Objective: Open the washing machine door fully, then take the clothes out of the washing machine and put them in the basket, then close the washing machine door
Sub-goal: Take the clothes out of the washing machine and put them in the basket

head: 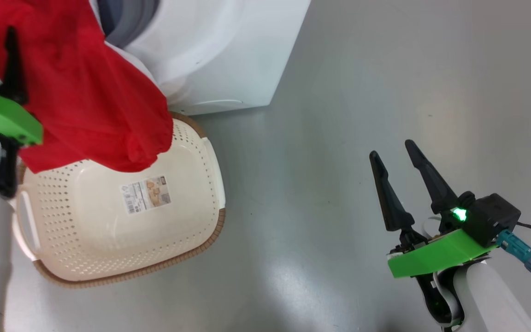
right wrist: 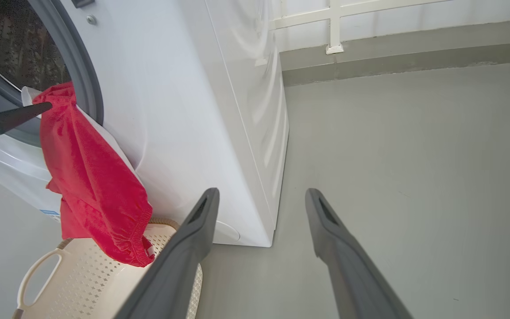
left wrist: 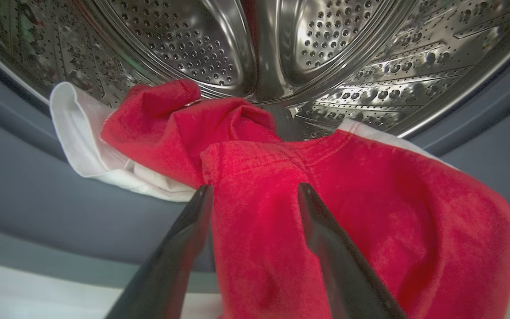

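1. See the clothes (head: 90, 92) at 10 o'clock in the head view: red cloth spilling from the mouth of the washer (head: 228, 50) and hanging down its white front.
2. From the left wrist, note the same cloth draped over the grey-blue ring (left wrist: 25, 186), with white fabric (left wrist: 78, 128) at 9 o'clock and the steel drum (left wrist: 326, 44) behind at 12.
3. Under the hanging end, at 8 o'clock in the head view, find the basket (head: 219, 221) on the floor (head: 339, 115), cream, with a paper label (head: 145, 194) on its bottom. Far rim just beside the washer's foot. Cannot tell whether cloth and rim touch.
4. Find the left pincer (left wrist: 255, 188) at the drum's mouth, open: fingers spread wide, with red cloth lying between and around them.
5. At 4 o'clock in the head view, see the right pincer (head: 391, 148), open and holding nothing, fingers pointing to 11 o'clock. Hangs over bare grey floor, well apart from basket and washer.
6. From the right wrist, note the washer's white side at 10 o'clock and the wall (right wrist: 414, 22) at 12 to 1.
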Robot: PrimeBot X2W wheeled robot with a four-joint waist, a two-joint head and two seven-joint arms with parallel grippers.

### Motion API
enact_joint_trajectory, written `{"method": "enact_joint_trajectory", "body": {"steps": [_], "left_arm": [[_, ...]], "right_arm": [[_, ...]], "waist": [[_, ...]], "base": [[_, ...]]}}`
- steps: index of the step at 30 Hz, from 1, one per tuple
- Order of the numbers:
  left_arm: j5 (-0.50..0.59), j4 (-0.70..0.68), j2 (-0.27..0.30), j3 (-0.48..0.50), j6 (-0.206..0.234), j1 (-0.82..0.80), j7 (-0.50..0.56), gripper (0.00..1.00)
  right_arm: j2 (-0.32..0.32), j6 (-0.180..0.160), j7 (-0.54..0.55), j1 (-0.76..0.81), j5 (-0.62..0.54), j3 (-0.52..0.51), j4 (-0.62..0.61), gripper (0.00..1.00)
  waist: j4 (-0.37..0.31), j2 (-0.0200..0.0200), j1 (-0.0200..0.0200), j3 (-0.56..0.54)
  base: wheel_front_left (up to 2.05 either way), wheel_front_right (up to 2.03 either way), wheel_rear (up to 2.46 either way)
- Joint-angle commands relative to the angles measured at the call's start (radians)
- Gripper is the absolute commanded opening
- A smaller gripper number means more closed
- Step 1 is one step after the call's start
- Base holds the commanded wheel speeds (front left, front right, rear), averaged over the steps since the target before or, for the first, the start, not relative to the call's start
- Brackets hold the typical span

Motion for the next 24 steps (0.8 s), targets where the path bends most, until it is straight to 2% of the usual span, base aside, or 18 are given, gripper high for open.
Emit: {"method": "enact_joint_trajectory", "body": {"steps": [1,9,16,17,18,19,22,23,24], "left_arm": [[-0.008,0.002,0.063,0.018,0.001,-0.018,-0.005,1.0],[-0.018,0.158,0.099,0.016,0.001,-0.133,-0.005,1.0],[-0.065,0.2,0.084,-0.074,0.001,-0.154,-0.005,0.99],[-0.077,0.199,0.083,-0.087,0.001,-0.154,-0.005,0.94],[-0.088,0.198,0.083,-0.102,0.001,-0.153,-0.005,0.83],[-0.098,0.197,0.086,-0.117,0.001,-0.154,-0.005,0.66],[-0.13,0.19,0.095,-0.152,0.001,-0.156,-0.005,0.05],[-0.139,0.184,0.099,-0.162,0.001,-0.156,-0.005,0.0],[-0.148,0.177,0.102,-0.171,0.001,-0.156,-0.005,0.0]], "right_arm": [[0.001,0.003,-0.006,-0.007,0.007,0.027,-0.027,1.0],[0.001,0.003,-0.006,-0.019,0.015,0.035,-0.036,1.0],[0.001,0.003,-0.006,-0.022,0.019,0.031,-0.041,1.0],[0.001,0.003,-0.006,-0.022,0.019,0.03,-0.041,1.0],[0.001,0.003,-0.006,-0.023,0.02,0.03,-0.041,1.0],[0.001,0.003,-0.006,-0.024,0.02,0.03,-0.041,1.0],[0.001,0.003,-0.006,-0.029,0.021,0.029,-0.042,1.0],[0.001,0.003,-0.006,-0.03,0.022,0.029,-0.043,1.0],[0.001,0.003,-0.006,-0.032,0.022,0.029,-0.043,1.0]], "waist": [[-0.011,-0.0001,0.0,0.013],[-0.031,-0.0001,0.0,0.039],[-0.038,-0.0001,0.0,0.05],[-0.038,-0.0001,0.0,0.052],[-0.037,-0.0001,0.0,0.053],[-0.037,-0.0001,0.0,0.054],[-0.036,-0.0001,0.0,0.058],[-0.036,-0.0001,0.0,0.059],[-0.035,-0.0001,0.0,0.059]], "base": [[0.0,0.0,0.0],[0.0,0.0,0.0],[0.0,0.0,0.0],[0.0,0.0,0.0],[0.0,0.0,0.0],[0.0,0.0,0.0],[0.0,0.0,0.0],[0.0,0.0,0.0],[0.0,0.0,0.0]]}}
